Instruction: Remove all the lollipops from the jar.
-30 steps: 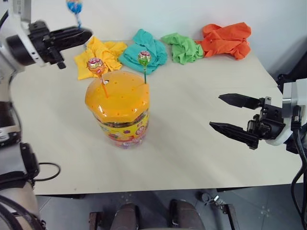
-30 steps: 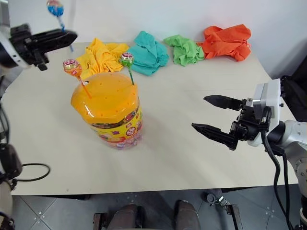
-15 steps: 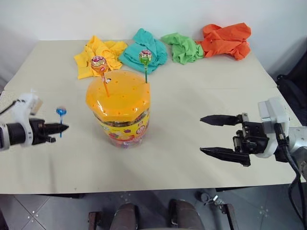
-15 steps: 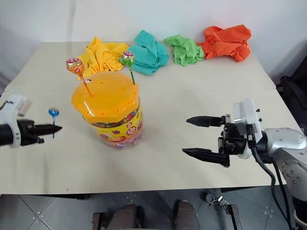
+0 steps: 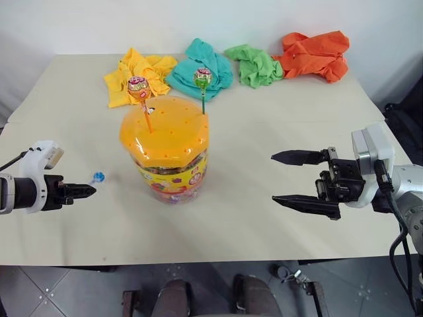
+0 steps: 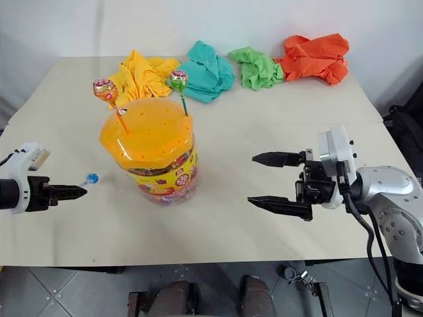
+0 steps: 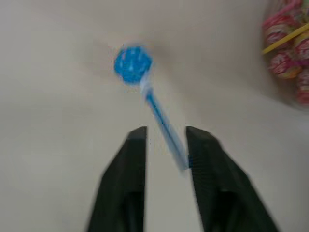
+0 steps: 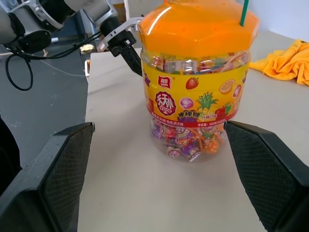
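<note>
Left pincer [image 5: 89, 191] low over the beige table [image 5: 264, 152], fingers parted; the small blue wrapped lollipop [image 7: 133, 64] lies just ahead of the tips, its stick end between them and against one inner face. Judged: release in progress, or just finished.

Right pincer [image 5: 284, 178] wide open, holding nothing, level and pointing at the large clear plastic jar [image 5: 168, 165], which stands between the two pincers, apart from each.

Orange-red lollipop [image 5: 137, 86] and green lollipop [image 5: 202, 76] stand upright in holes of the orange faceted lid [image 5: 164, 125], beyond and above both pincers. Two of three not yet removed, so roughly one third done.

To do this step well: open the left fingers fully, then draw straight back along the stick line, so the stick does not catch and roll. Lift only once clear. Next pulls: grip the stick close under the candy head and pull along the stick's own tilt. The right pincer could steady the jar.
</note>
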You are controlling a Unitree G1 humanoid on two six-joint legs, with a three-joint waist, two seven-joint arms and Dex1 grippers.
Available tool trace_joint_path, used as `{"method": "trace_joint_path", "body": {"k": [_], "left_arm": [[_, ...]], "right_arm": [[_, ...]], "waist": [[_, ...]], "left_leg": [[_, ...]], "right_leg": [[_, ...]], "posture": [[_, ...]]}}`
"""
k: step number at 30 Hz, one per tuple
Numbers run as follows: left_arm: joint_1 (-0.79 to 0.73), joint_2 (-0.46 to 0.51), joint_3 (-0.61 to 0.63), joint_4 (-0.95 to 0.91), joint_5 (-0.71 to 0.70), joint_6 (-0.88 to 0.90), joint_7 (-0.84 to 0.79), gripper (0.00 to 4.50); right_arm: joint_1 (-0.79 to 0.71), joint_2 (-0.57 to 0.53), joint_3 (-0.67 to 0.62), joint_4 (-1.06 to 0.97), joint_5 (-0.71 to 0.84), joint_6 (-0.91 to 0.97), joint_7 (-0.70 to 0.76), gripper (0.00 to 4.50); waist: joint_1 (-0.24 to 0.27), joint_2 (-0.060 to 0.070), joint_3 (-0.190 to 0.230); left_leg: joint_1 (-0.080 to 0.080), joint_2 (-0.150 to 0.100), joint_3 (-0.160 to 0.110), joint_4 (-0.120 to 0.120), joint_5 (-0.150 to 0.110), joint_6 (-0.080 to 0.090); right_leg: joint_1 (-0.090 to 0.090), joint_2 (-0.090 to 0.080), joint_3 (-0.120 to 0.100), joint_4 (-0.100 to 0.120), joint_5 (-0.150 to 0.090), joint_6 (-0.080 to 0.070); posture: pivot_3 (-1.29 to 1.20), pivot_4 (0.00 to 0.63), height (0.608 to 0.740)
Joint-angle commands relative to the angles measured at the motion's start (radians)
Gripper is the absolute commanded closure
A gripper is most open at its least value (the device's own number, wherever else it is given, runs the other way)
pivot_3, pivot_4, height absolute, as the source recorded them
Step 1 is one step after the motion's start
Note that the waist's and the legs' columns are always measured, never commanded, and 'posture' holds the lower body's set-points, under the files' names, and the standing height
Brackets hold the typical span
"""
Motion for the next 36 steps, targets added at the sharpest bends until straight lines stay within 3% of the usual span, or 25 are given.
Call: {"method": "trace_joint_path", "body": {"k": [1,6,7,13,23,29,36], "left_arm": [[-0.034,0.05,0.041,0.011,-0.015,-0.019,-0.021,1.67],[-0.06,0.119,0.056,0.022,-0.055,-0.092,-0.096,0.11],[-0.067,0.141,0.062,0.026,-0.067,-0.122,-0.127,0.03],[-0.106,0.175,0.127,0.09,-0.085,-0.366,-0.263,0.03],[-0.245,-0.047,0.195,0.147,-0.257,-0.751,-0.53,0.03],[-0.277,-0.14,0.058,0.171,-0.297,-0.836,-0.703,0.03],[-0.392,-0.24,-0.12,0.234,-0.232,-0.904,-0.734,0.03]], "right_arm": [[-0.008,-0.004,-0.04,-0.04,0.033,0.0,-0.007,0.0],[-0.035,0.0,-0.042,-0.047,0.049,0.002,-0.037,0.0],[-0.045,0.0,-0.043,-0.047,0.055,0.004,-0.045,0.0],[-0.098,-0.003,-0.057,-0.054,0.095,0.022,-0.088,0.0],[-0.098,-0.011,-0.069,-0.07,0.107,0.022,-0.11,0.0],[-0.105,-0.025,-0.079,-0.033,0.085,0.002,-0.054,0.0],[-0.109,-0.042,-0.127,-0.003,0.087,-0.005,-0.03,0.0]], "waist": [[-0.001,0.0,0.0],[-0.001,-0.001,0.0],[-0.001,-0.001,0.0],[-0.001,-0.001,0.0],[0.001,-0.002,0.0],[-0.001,-0.002,0.0],[0.004,-0.002,0.0]], "left_leg": [[0.0,0.0,0.0,0.0,0.0,0.0],[0.0,0.0,0.002,0.0,0.0,0.0],[0.0,0.0,0.002,0.0,0.0,0.0],[0.0,0.0,0.003,0.0,0.0,0.0],[0.0,0.0,0.005,0.001,0.0,0.0],[0.0,0.0,0.006,0.001,0.0,0.0],[0.0,0.0,0.006,0.003,-0.001,0.001]], "right_leg": [[0.0,0.0,0.0,0.0,0.0,0.0],[-0.001,0.0,0.001,0.0,0.0,0.0],[-0.001,0.0,0.001,0.0,0.0,0.0],[-0.002,0.0,0.001,0.001,0.0,0.0],[-0.002,0.0,0.002,0.002,0.0,0.0],[-0.003,0.0,0.002,0.002,0.0,0.0],[-0.002,0.0,0.002,0.002,0.0,0.001]], "posture": [[0.0,0.15,0.74],[0.0,0.15,0.74],[0.0,0.15,0.74],[0.0,0.15,0.74],[0.0,0.15,0.74],[0.0,0.15,0.74],[0.0,0.15,0.74]]}}
